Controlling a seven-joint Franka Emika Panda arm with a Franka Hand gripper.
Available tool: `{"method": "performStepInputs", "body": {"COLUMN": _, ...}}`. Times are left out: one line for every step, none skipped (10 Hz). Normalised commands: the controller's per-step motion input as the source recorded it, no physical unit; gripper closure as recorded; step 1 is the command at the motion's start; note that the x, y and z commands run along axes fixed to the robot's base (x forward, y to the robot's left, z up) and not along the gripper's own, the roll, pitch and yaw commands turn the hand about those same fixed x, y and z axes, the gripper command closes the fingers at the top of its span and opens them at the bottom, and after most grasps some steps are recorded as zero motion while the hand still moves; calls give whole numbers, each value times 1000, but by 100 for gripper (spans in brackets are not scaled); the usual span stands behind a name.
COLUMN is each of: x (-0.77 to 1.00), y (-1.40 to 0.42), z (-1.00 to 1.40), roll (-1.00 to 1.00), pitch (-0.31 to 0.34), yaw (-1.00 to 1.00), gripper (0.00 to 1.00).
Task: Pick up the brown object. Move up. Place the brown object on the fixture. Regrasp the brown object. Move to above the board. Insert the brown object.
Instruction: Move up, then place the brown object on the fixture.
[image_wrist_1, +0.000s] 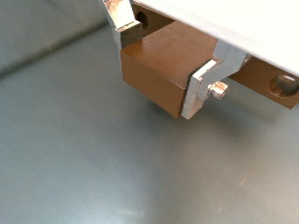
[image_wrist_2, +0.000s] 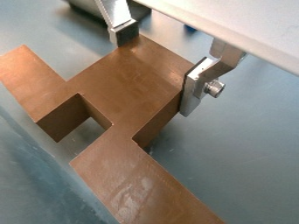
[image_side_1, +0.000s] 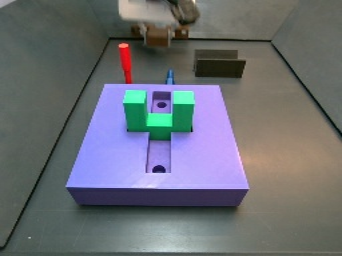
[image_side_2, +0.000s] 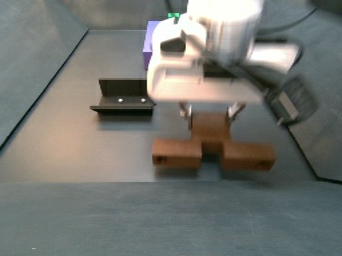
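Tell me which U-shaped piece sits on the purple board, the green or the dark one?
The green block sits on the board. The dark fixture stands on the floor beyond it, near the gripper.

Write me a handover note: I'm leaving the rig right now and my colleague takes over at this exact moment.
Gripper: shut on the brown object, held near the floor beside the fixture.
Fixture: empty, standing apart from the board.
Board: slot open, green U-shaped block on top; red peg stands behind it.
Done: brown object gripped.
Left: lift, place on fixture, regrasp, move above board, insert.
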Motion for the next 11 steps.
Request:
{"method": "performStepInputs", "body": {"x": -37, "y": -15, "z": 314, "roll": 76, "pitch": 30, "yaw": 25, "gripper": 100}}
{"method": "performStepInputs", "body": {"x": 0, "y": 0, "z": 0, "roll": -20, "pitch": 0, "yaw": 0, "gripper": 100}}
{"method": "performStepInputs", "body": {"x": 217, "y": 391, "z": 254, "roll": -1000, "pitch": -120, "yaw": -14, "gripper": 100}}
{"method": "performStepInputs", "body": {"x": 397, "y": 263, "z": 111, "roll": -1000, "pitch": -160, "yaw": -11, "gripper": 100}}
{"method": "performStepInputs", "body": {"x": 417, "y": 214, "z": 114, "roll": -1000, "pitch": -171, "yaw": -43, "gripper": 100}}
{"method": "performStepInputs", "body": {"x": 426, "y": 206, "z": 111, "roll": -1000, "pitch": -183, "yaw": -46, "gripper": 100}}
{"method": "performStepInputs", "body": {"x": 574, "y": 0, "z": 143, "roll": -1000, "pitch": -40, "yaw": -66, "gripper": 100}}
{"method": "performStepInputs", "body": {"x": 463, "y": -86, "z": 180, "roll": -1000, "pitch": -97, "yaw": 0, "gripper": 100}}
{"method": "performStepInputs", "body": {"x": 334, "y": -100, "z": 154, "roll": -1000, "pitch": -157, "yaw": 0, "gripper": 100}}
{"method": "performStepInputs", "body": {"x": 334, "y": -91, "z": 166, "roll": -1000, "pitch": -166, "yaw": 0, "gripper": 100}}
{"method": "performStepInputs", "body": {"x": 294, "y": -297, "z": 354, "roll": -1000, "pitch": -151, "yaw": -9, "gripper": 100}}
